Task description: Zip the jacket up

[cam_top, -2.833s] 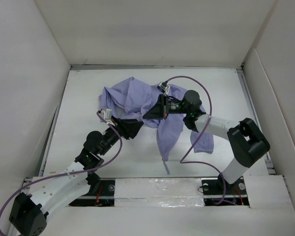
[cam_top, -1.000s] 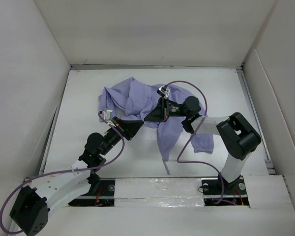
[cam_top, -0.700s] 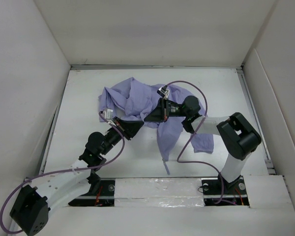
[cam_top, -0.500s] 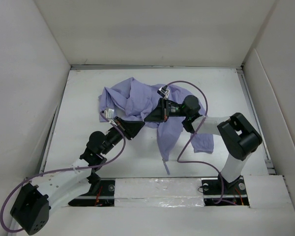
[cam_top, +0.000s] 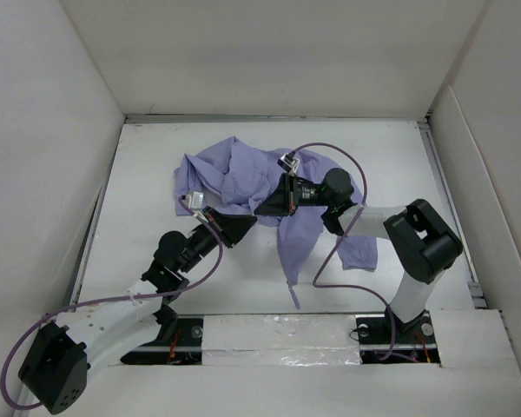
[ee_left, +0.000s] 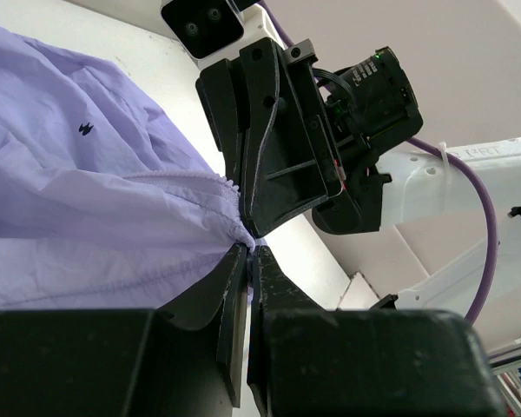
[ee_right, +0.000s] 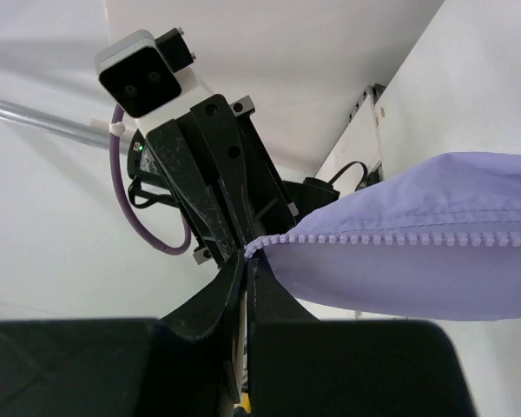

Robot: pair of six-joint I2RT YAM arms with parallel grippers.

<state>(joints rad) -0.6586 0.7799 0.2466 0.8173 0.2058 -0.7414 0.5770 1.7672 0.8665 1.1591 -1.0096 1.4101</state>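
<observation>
**Two pinches, no zipping yet**

Both the left fingers (ee_left: pixel 230 295) and the right fingers (ee_right: pixel 226 287) are clamping narrowly on zip edges of the thin, crumpled lavender fabric jacket (cam_top: pixel 234 174), meeting tip to tip at frame centre. The jacket is lying bunched on the white counter (cam_top: pixel 139 191), upper middle. Joining and closing the zip appears to be remaining.

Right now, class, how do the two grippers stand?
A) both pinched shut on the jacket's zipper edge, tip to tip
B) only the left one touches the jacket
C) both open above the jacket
A: the left gripper and the right gripper each pinch the jacket at its toothed edge, tips almost meeting.
</observation>
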